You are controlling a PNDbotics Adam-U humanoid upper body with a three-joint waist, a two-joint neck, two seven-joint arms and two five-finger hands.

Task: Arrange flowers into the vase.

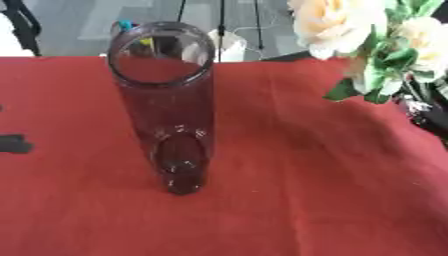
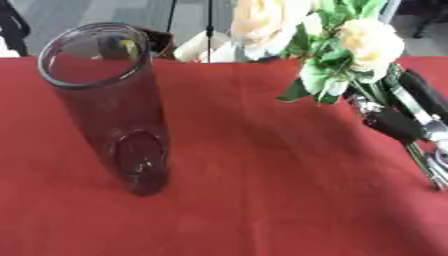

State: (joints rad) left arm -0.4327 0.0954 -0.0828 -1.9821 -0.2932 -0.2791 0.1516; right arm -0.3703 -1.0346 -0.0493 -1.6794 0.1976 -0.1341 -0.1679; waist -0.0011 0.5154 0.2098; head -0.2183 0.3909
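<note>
A tall vase (image 1: 166, 107) of dark, smoky clear glass stood upright on the bench (image 1: 306, 200), which was covered in red cloth, left of the middle of the view; its round mouth was open and nothing was inside it. Well apart from it, up at the right, a bunch of flowers (image 2: 350, 40) with cream blooms and green leaves hung above the cloth, the blooms higher than the vase's rim and off to its right. The stems (image 2: 420, 155) ran down and to the right through the right hand (image 2: 394, 120), whose dark fingers (image 2: 389, 125) were curled round them just below the leaves, so the bunch was held clear of the bench and tilted with the heads toward the vase side. In the left eye view only a sliver of that hand showed at the right edge. At the far left edge of the left eye view the left hand's dark fingertips showed above the cloth. The left hand did not show in the right eye view.
</note>
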